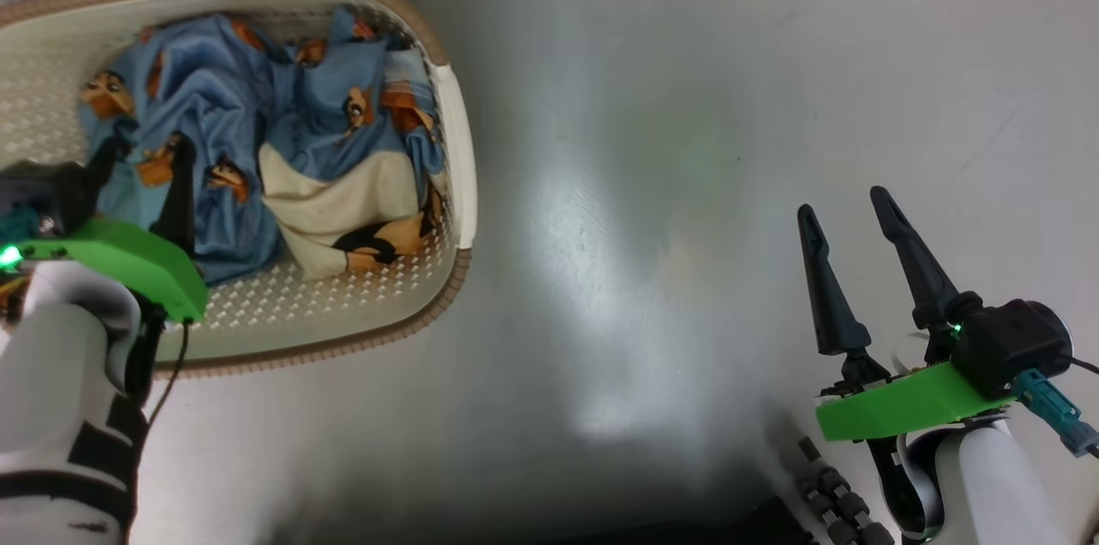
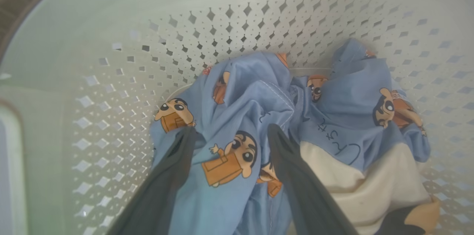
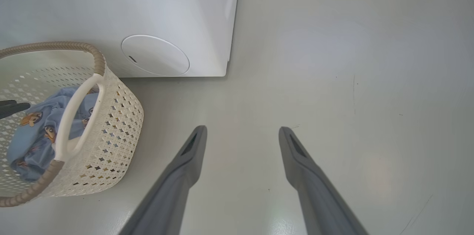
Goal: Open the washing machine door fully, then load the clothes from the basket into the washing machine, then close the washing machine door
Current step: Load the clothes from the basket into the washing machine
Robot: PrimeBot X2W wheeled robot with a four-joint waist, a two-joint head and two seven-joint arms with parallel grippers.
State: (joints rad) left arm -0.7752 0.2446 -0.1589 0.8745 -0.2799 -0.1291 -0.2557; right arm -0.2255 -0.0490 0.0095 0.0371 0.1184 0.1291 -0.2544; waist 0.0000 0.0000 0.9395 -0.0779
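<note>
**Left fingers spread over the laundry, right fingers wide above bare floor**

Nearest in the head view, the right gripper (image 1: 843,203) hangs over the grey floor (image 1: 644,184), well apart from everything. Its two dark fingers stand wide apart with nothing between them, and the right wrist view shows the same open gap (image 3: 242,129) over bare floor. The arm behind it is cut off by the lower edge.

The left gripper (image 1: 148,146) reaches down into the basket (image 1: 459,150), its pale forearm and green bracket hiding the basket's near left corner. In the left wrist view the fingers (image 2: 232,131) are spread just as wide, one on each side of a raised fold of the clothes (image 2: 333,116). The tips show against the blue cloth, but they have not closed on it. Whether they press into it cannot be told.

The clothes (image 1: 206,99) lie bunched on the basket's bottom. A cream piece (image 1: 343,202) is partly tucked under the blue ones, with its far end out of sight. The basket's left end runs off the head view.

Farther off, the right wrist view shows the basket (image 3: 118,116) standing on the floor just before the washing machine (image 3: 166,5). Whether the two touch is unclear. Of the washing machine, its white lower corner and a round cover (image 3: 155,55) are in view.
</note>
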